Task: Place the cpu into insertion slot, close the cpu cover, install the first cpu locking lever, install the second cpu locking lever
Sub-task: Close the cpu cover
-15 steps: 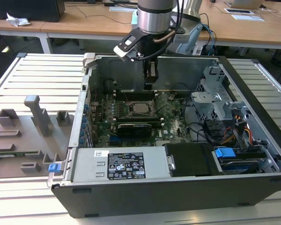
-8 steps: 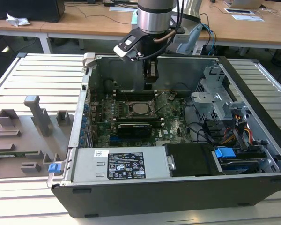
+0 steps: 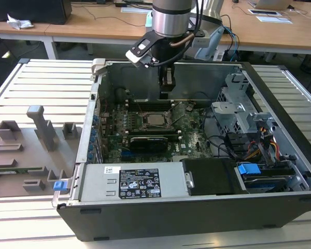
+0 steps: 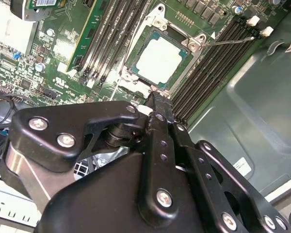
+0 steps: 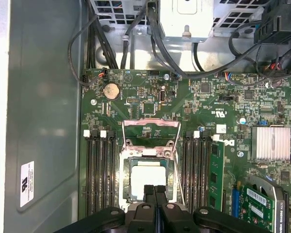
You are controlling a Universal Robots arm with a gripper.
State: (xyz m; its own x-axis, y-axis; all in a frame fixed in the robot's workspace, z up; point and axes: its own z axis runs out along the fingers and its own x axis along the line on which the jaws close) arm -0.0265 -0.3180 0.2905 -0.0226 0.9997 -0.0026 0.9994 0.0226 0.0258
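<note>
Wooden desks run along the back, and up front there's a white slatted worktop with an open computer case lying on it. Some grey plastic fixtures sit on the exterior view's left.

The arm gets cut off at the top of that view. Its tool hangs inside the case, over the far part of the green motherboard.

In both wrist views the tool has its fingers pressed together with nothing between them. The tips sit right over the edge of the insertion slot, so that edge is hidden.

The cpu is lying in the slot, silver top up, between the long black memory slots.

The cpu cover looks swung up off the chip at the slot's other end, with the board showing through its window. Can't really tell the exact angle though.

There's a thin wire lever sticking out sideways from the socket, and whether it's hooked anywhere is hard to make out. The tool's black body blocks a lot of the second wrist view.
</note>
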